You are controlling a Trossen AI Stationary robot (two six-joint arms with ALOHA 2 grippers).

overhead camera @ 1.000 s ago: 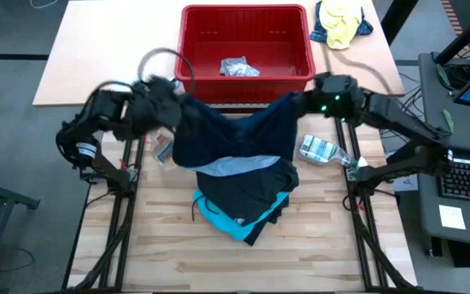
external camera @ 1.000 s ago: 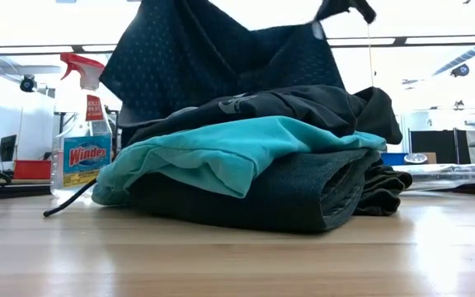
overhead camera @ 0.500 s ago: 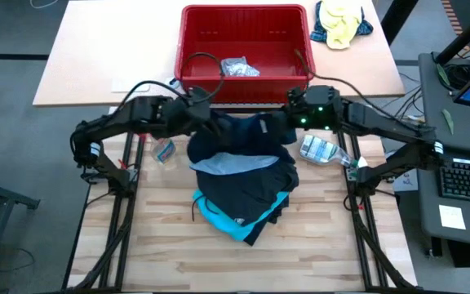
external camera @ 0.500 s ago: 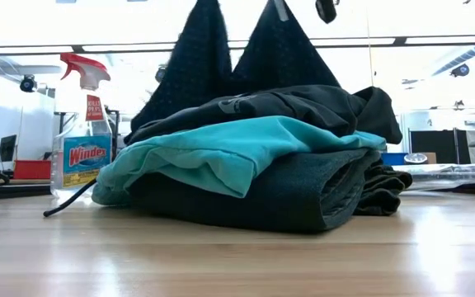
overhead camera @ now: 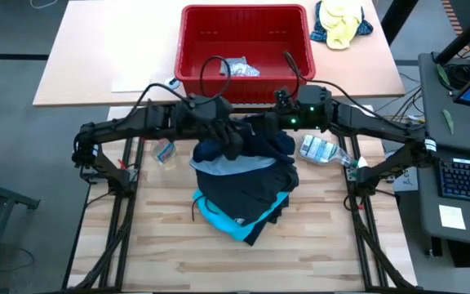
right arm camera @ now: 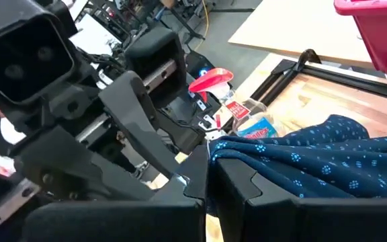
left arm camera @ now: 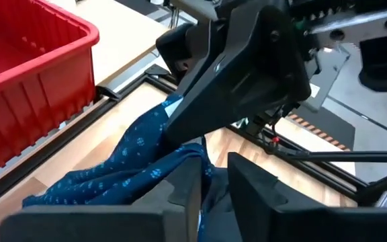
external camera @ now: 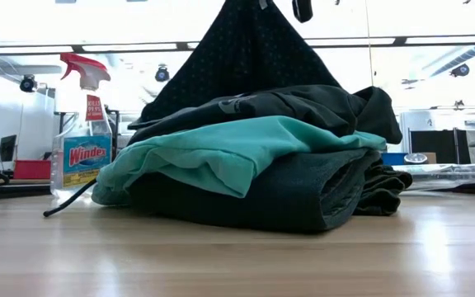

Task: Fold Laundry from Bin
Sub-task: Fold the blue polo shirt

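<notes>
High view: navy garment (overhead camera: pixel 255 145) betw. both claws

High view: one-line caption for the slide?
Both grippers meet above the laundry pile, holding the navy dotted garment folded in front of the red bin.

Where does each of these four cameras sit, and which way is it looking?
High view: overhead, straight down on both arms, the red bin and the laundry pile.
Low view: at tabletop height, level at the pile, spray bottle beside it.
Left wrist view: on the left arm, past its own fingers.
Right wrist view: likewise.
Both wrist views share the navy dotted garment.
</notes>
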